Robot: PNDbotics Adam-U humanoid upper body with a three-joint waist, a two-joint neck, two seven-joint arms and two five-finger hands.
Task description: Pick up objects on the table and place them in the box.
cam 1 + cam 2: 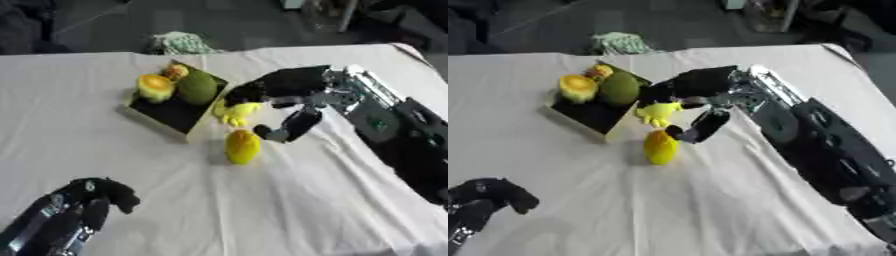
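Note:
A shallow box [156,121] with a black floor lies left of centre on the white cloth. Inside it sit a green fruit [198,88], a yellow-orange cut fruit [155,88] and a small orange-red thing [176,71]. My right hand [273,90] reaches in from the right, its fingers open above a small yellow toy [236,113] at the box's near right corner. A yellow lemon-like fruit [242,146] lies on the cloth just below that hand, with the thumb [293,126] close beside it. My left hand [87,200] hovers at the lower left, fingers curled, holding nothing.
A green and white bundle [179,43] lies at the table's far edge, behind the box. The white cloth [289,205] is wrinkled across the front and right. My right forearm [385,125] crosses the right side of the table.

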